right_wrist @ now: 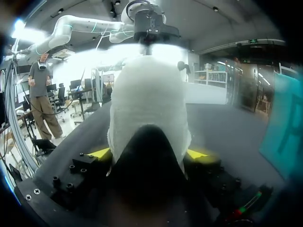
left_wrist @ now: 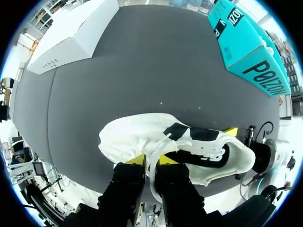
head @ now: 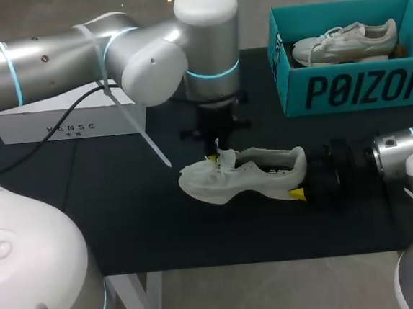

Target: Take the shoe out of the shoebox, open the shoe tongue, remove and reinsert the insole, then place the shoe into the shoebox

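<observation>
I see the white shoe (head: 255,173) standing on its sole on the matte black tabletop (head: 125,219), well clear of the shoebox (head: 345,88). It is soft fabric with a dark lining and a smooth, rounded toe end. My right pincer (right_wrist: 149,153) is clenched on the rounded heel, one yellow tip on each flank. My left pincer (left_wrist: 152,160) comes from above with its tips close together, grasping the thin tongue (left_wrist: 152,149) pinched between them. The teal cardboard shoebox sits open at the far right with a second shoe (head: 341,43) inside. A flat white carton (head: 66,120) lies far left.
</observation>
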`<state>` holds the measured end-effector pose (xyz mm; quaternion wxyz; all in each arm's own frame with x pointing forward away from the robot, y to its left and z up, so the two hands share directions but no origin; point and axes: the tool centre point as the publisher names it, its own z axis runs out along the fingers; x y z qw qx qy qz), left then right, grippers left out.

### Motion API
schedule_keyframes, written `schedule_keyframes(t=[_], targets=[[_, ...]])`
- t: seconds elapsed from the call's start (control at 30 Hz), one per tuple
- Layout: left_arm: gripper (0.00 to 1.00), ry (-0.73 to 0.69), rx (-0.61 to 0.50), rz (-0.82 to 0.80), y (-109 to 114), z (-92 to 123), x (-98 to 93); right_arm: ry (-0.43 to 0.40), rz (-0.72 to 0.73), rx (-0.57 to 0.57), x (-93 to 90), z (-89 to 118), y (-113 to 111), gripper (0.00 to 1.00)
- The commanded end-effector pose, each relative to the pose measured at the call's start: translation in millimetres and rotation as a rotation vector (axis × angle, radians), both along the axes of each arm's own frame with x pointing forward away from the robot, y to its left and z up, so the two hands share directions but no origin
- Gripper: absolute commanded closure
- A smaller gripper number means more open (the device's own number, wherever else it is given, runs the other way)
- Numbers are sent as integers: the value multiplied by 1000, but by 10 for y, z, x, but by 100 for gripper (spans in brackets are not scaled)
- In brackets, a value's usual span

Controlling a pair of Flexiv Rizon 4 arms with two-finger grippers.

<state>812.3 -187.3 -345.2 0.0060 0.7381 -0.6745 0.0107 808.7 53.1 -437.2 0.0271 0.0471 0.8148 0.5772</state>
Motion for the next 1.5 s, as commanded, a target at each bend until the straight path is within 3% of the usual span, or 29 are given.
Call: schedule_keyframes(t=[0.03,0.4,0.87,1.0,1.13,1.2,1.5], targets=[[0,-14,-24,-17,-6,43,28,1,0,-2,-10,-68,23,100],[0,-84,-55,-113,-10,413,175,1,0,-2,-10,-68,23,100],[0,-37,-56,-254,-200,608,200,1,0,-2,-10,-68,23,100],[0,-58,-57,-513,-300,724,188,1,0,-2,-10,-68,23,100],[0,-36,-44,-1131,-436,844,-26,1,0,-2,-10,-68,23,100],[0,-52,6,-1313,-430,870,-143,1,0,-2,-10,-68,23,100],[0,-52,6,-1313,-430,870,-143,1,0,-2,-10,-68,23,100]])
